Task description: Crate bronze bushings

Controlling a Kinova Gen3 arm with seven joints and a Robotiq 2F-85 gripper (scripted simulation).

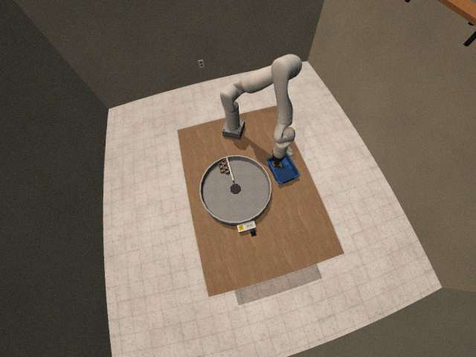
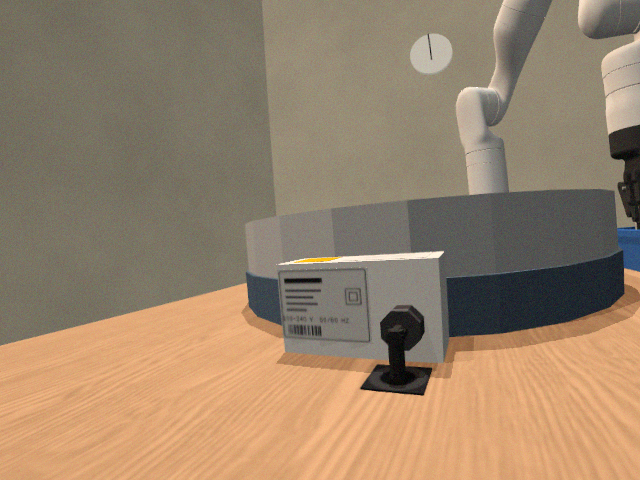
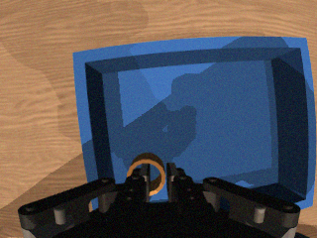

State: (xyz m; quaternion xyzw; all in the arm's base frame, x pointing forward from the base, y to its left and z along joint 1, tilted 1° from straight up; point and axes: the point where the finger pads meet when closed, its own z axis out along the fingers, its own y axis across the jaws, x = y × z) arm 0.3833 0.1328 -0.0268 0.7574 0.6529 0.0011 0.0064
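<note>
- The jaws [image 1: 277,164] [image 2: 635,225] stand narrowly apart, one finger inside a bronze bushing [image 3: 139,162], the other outside; from here, it looks loose.
- I'd call it stiff, fairly heavy and slick: grip the ring's wall squarely.
- Around and below the jaws is one crate [image 1: 288,178] [image 2: 629,248] [image 3: 198,44]; I see one bushing there.
- Farther off, across the turning table [image 1: 245,207] [image 2: 454,232], I count five: seemingly two bronze ones [image 1: 222,170] and three steel ones [image 1: 227,171].
</note>
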